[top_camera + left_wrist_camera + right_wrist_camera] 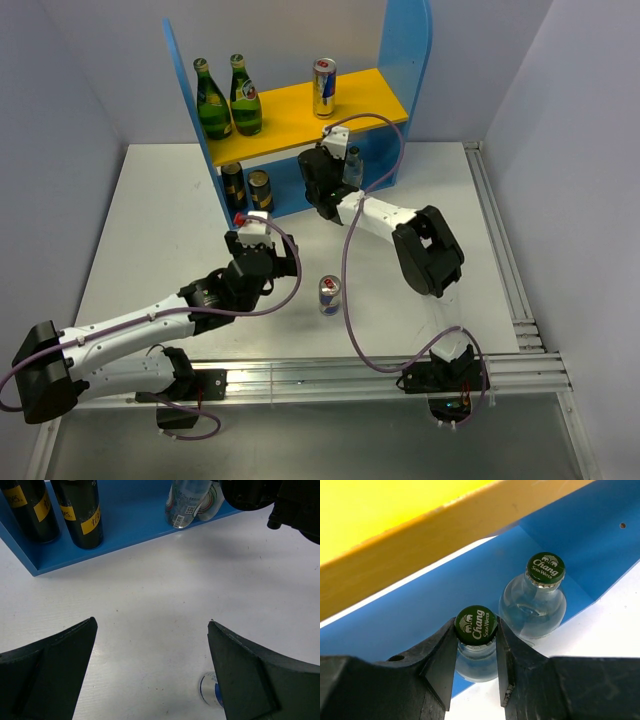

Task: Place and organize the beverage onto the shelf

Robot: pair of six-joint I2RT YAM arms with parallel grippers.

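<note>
One Chang soda-water bottle [476, 626], likely slick, breakable glass, sits at the shelf [600, 530]'s lower level near the worktop's far edge, your right gripper [476, 642] pinching its neck under the cap; your left gripper [152, 621] gapes empty.

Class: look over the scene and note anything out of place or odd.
One blue-and-silver can stands alone on the table, off the shelf; its twin sits on the upper board. Nothing looks tipped or spilled.

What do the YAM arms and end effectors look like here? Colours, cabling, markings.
The left arm and right arm match: white links, black joint housings, a purple-grey cable looping outside each. The end effector fingers are matte black wedges. A red mark tops the left wrist.
</note>
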